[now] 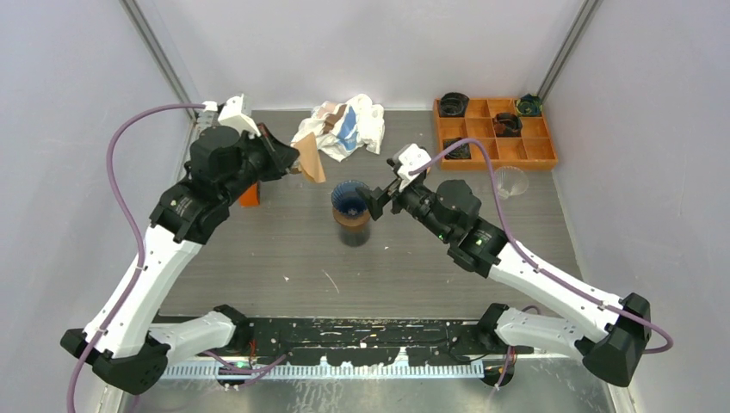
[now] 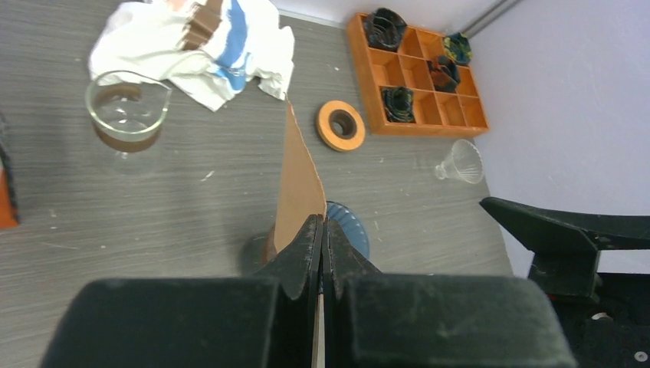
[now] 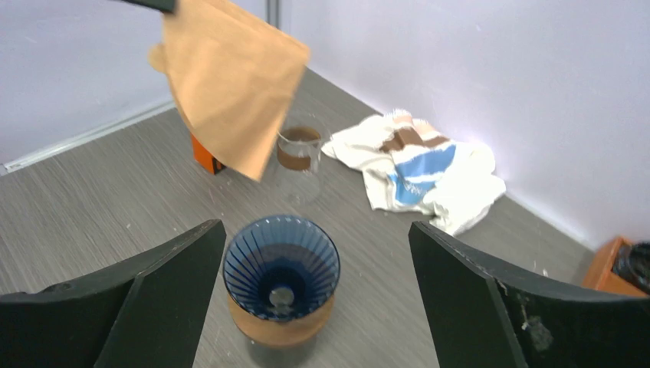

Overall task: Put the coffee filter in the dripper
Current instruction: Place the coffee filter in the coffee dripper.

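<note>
Carry step: pinching filter (image 1: 310, 159) in left end effector (image 2: 322, 224), short of dripper (image 3: 281, 264), with right end effector (image 3: 316, 230) spread beside it. Next: passing filter to right end effector.

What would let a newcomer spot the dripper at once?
Look at the middle of the grey table. The dripper is the ribbed dark blue cone sitting on a brown base; the only other cone, beside the orange tray, is clear.

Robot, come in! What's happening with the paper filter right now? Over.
Left gripper shut on coffee filter, held in air. Right gripper open, near dripper. Dripper empty, nothing blocking it.
</note>
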